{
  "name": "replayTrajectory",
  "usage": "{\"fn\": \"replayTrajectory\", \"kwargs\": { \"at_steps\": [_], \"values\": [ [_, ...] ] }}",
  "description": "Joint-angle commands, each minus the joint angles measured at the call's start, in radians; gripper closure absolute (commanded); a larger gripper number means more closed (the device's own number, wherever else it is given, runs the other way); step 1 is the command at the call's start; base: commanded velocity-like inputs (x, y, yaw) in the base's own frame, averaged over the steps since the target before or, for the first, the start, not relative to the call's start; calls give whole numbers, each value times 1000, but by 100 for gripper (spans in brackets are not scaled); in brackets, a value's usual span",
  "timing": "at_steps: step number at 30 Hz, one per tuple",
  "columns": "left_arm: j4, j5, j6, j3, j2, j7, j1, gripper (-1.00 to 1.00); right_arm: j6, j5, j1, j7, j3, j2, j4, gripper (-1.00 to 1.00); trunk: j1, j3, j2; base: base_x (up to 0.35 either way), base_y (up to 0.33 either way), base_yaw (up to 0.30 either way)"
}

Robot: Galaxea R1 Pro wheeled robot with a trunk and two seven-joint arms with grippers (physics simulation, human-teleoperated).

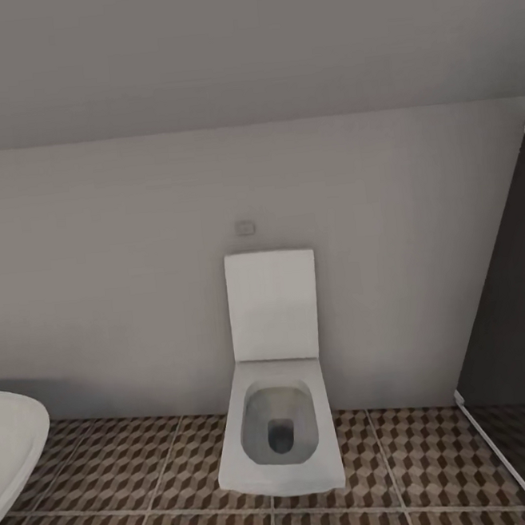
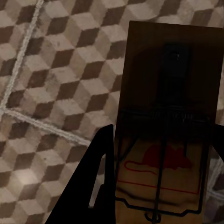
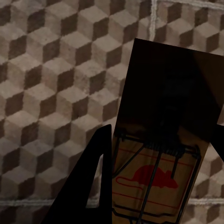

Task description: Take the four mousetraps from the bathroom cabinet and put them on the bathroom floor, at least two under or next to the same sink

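The left gripper (image 2: 158, 186) and right gripper (image 3: 158, 186) each clamp a mousetrap (image 2: 170, 93) (image 3: 170, 102) above the bathroom floor (image 2: 51, 93).

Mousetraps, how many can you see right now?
2. One mousetrap sits in the left gripper, the other mousetrap in the right gripper, both above the tiled floor. Others may be out of view.

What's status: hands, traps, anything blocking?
Left hand shut on a mousetrap. Right hand shut on a second mousetrap. Both over the cube-pattern floor. Toilet dead ahead.
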State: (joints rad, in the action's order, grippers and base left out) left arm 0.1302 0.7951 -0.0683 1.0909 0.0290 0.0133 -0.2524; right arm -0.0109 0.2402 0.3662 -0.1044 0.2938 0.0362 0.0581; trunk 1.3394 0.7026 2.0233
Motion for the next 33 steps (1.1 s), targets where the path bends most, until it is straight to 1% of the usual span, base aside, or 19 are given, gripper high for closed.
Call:
{"fn": "replayTrajectory", "kwargs": {
  "at_steps": [1, 28, 33],
  "values": [
    [0, 12, -4, 8, 0, -3, 0, 100, -2, 12, 0, 2, 8, 0, 0, 100, 4, 4, 8, 0, 0, 0],
    [0, 12, -4, 7, 2, -3, -1, 100, -3, 17, 0, 3, 7, -1, 0, 100, 107, 89, 197, 0, 0, 0],
    [0, 12, -4, 7, 2, -3, -1, 100, 0, 22, 0, 2, 7, -1, 0, 100, 126, 104, 232, 0, 0, -132]
  ]
}}
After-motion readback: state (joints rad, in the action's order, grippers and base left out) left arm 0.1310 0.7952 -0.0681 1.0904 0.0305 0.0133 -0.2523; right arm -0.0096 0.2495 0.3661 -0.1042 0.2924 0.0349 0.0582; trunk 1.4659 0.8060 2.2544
